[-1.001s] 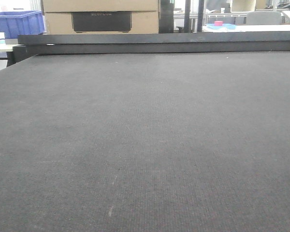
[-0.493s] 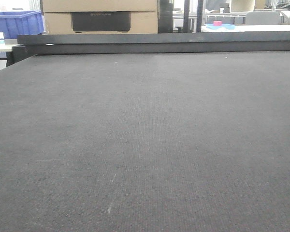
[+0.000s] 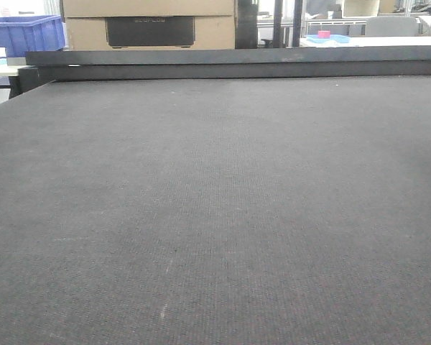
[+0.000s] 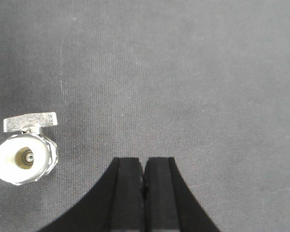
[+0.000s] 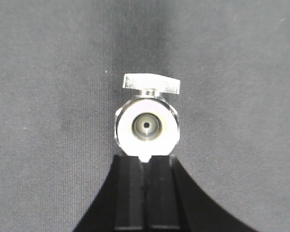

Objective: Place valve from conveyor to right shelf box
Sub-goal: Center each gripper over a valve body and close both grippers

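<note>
Front view: the conveyor (image 3: pixel 215 215) fills the frame; neither valve nor gripper shows here.

Left wrist: the left gripper (image 4: pixel 144 166) has its fingers pressed together, and the valve (image 4: pixel 25 157) lies on the belt off to its left.

Right wrist: the right gripper (image 5: pixel 145 166), also closed, points straight at the valve just ahead, probably lining up a grasp. The valve is silvery with a pale round port and a flat handle.

The conveyor (image 3: pixel 215 215) is matt dark grey cloth with a fine, rough weave. The valve (image 5: pixel 146 126) is glossy polished metal, its round mouth smooth and white. The left pincer (image 4: pixel 144 166) and right pincer (image 5: pixel 145 166) look smooth, matt black.
</note>
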Controlling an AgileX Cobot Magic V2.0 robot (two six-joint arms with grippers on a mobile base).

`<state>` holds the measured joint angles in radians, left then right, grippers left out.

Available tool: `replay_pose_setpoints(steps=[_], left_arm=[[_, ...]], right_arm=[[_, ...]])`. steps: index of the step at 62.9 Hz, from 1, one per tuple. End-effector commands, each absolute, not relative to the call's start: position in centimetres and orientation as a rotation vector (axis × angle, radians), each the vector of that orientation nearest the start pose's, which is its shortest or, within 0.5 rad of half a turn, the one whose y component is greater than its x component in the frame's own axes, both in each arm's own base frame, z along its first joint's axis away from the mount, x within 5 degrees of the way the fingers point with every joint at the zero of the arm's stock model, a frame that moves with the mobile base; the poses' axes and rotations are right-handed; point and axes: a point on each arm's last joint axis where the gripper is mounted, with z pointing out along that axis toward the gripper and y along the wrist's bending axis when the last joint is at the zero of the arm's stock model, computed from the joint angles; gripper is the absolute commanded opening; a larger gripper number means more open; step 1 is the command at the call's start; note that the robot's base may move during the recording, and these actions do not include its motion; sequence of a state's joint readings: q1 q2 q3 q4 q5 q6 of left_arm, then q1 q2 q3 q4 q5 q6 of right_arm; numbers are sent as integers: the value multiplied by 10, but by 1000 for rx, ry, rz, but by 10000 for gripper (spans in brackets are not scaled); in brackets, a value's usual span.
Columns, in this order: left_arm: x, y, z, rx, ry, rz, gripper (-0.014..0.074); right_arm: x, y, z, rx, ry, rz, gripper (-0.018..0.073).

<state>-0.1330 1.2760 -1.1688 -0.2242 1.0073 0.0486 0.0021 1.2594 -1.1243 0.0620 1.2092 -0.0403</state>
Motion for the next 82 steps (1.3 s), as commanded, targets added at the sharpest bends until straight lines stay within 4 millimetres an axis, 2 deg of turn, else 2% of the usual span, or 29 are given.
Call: replay_pose_setpoints(steps=[1, 7, 10, 17, 20, 24, 43, 72, 76, 82], left_arm=[[248, -51, 349, 137, 2573, -335, -111], [249, -51, 349, 138, 2574, -331, -111], [249, -51, 349, 138, 2574, -331, -111], [248, -51, 349, 138, 2575, -332, -111], [248, -51, 349, 138, 2575, -332, -111], [248, -51, 349, 138, 2575, -332, -111], [248, -51, 349, 138, 2575, -332, -111], [248, -51, 349, 138, 2575, -332, -111], [248, -51, 349, 138, 2575, -332, -111], [249, -51, 349, 104, 2578, -337, -111]], right_arm=[[239, 5, 324, -56, 2852, 70, -107], [246, 5, 317, -55, 2884, 71, 49], [250, 5, 312, -55, 2905, 72, 185], [257, 5, 303, -54, 2940, 74, 426], [259, 5, 299, -54, 2955, 75, 508], [263, 5, 294, -53, 2975, 76, 571], [277, 5, 253, -45, 3056, 77, 548], [283, 5, 247, -43, 3044, 76, 546], [283, 5, 247, -43, 3048, 76, 517], [282, 5, 247, -43, 3048, 76, 376]])
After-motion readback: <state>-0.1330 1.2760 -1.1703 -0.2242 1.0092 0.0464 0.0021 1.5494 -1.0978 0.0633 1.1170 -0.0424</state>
